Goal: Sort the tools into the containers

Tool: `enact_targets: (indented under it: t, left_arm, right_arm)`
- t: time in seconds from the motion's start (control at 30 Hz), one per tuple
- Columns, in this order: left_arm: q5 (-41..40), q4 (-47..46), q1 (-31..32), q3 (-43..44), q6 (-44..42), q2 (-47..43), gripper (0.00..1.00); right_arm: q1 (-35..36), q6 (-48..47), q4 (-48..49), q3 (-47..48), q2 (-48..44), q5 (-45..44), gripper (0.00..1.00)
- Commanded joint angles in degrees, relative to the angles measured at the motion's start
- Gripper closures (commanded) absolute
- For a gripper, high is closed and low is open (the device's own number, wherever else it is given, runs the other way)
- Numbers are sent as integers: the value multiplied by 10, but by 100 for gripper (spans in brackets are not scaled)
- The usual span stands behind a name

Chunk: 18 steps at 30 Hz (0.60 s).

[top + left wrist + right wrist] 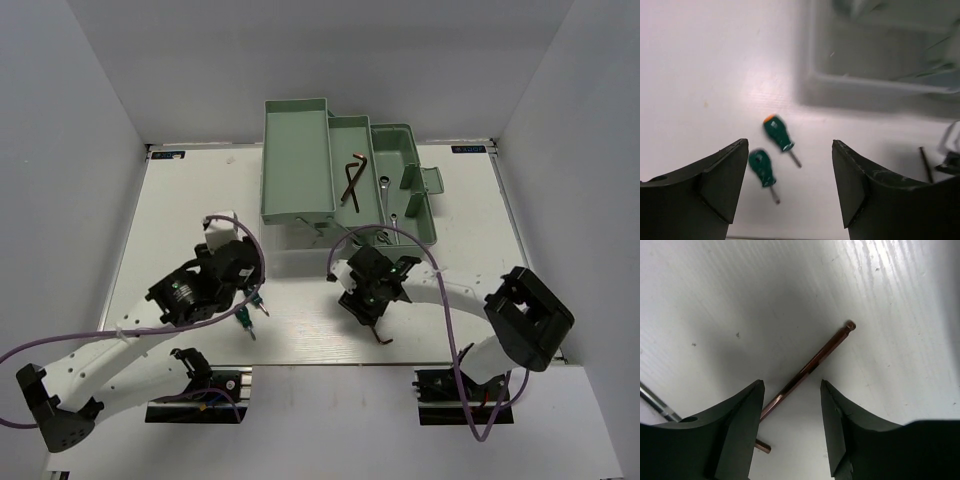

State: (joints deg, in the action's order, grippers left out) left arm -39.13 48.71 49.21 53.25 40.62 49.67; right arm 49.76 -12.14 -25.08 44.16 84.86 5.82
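The tools nearest the arms lay loose on the table [180, 220]. A green screwdriver [777, 132] and its twin [761, 167] sat side by side below the left gripper [789, 145], whose fingers were spread wide. Grabbing one could send the other rolling. The right gripper [791, 385] had its fingers apart around a skinny hex key [810, 367], which might slip out. Farther back, the toolbox [296, 160] held the rest.

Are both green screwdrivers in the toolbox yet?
No: the orange-capped screwdriver and the second screwdriver both lie on the table, outside the toolbox.
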Motion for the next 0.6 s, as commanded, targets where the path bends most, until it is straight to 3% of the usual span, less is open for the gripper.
enact_targets:
  t: [0.0,0.07,0.2,0.43,0.57]
  left_arm:
    - [-11,89,0,-9,113,-14,22]
    - [-11,119,0,-14,140,0,21]
    - [-4,126,0,-29,175,0,21]
    - [13,126,0,-61,191,-40,21]
    - [19,131,0,-74,196,-45,21]
  right_arm:
    - [33,25,10,8,57,-82,44]
    - [52,27,12,15,71,-92,44]
    - [64,41,-17,29,115,-94,56]
    - [61,52,-49,52,149,-65,99]
    - [60,39,-66,66,174,-64,100]
